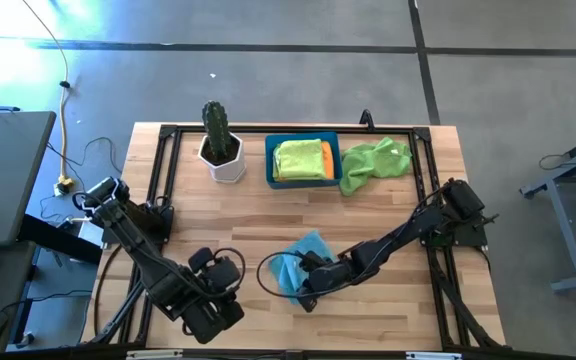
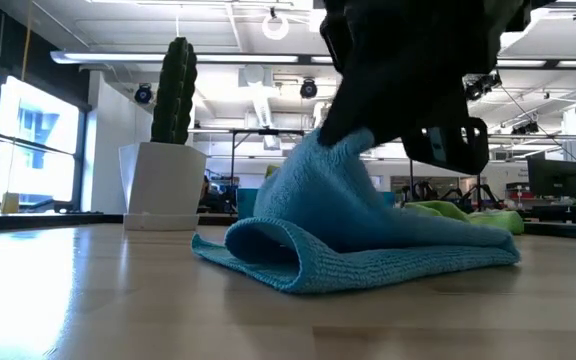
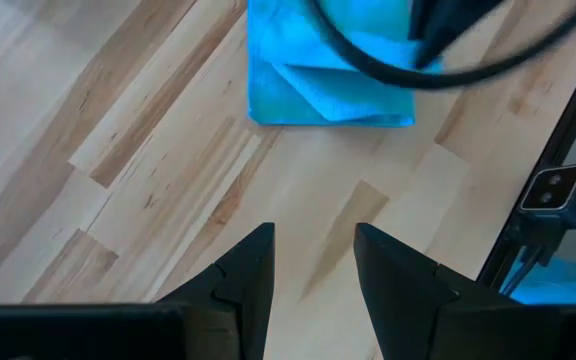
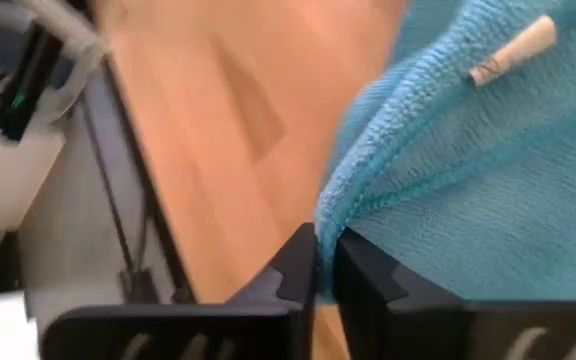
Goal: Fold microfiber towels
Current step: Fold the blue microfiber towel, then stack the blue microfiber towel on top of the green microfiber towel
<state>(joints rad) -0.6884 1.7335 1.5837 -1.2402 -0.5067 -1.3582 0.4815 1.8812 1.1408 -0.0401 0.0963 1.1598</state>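
A light blue microfiber towel point(image 1: 301, 258) lies partly doubled over near the table's front middle. One part of it point(image 2: 343, 150) is drawn up to my right gripper point(image 4: 325, 252), which is shut on it. To the towel's left, my left gripper point(image 3: 313, 245) stands open above bare wood and touches nothing. A blue bin point(image 1: 268, 160) at the back holds a lime green towel point(image 1: 298, 160) and an orange one point(image 1: 327, 160). Another lime green towel point(image 1: 373, 163) lies crumpled beside the bin. My right gripper pinches an edge of the light blue towel point(image 4: 340, 215) between its two fingers, coming slanting down from the table's right side. The held part rises as a peak below the fingers. The rest lies on the table with a rounded fold point(image 2: 268, 250) at one end.
A cactus in a white pot point(image 1: 220, 145) stands at the back left of the bin. A black frame point(image 1: 163, 170) runs along the table's edges. Bare wood lies between the cactus and the blue towel.
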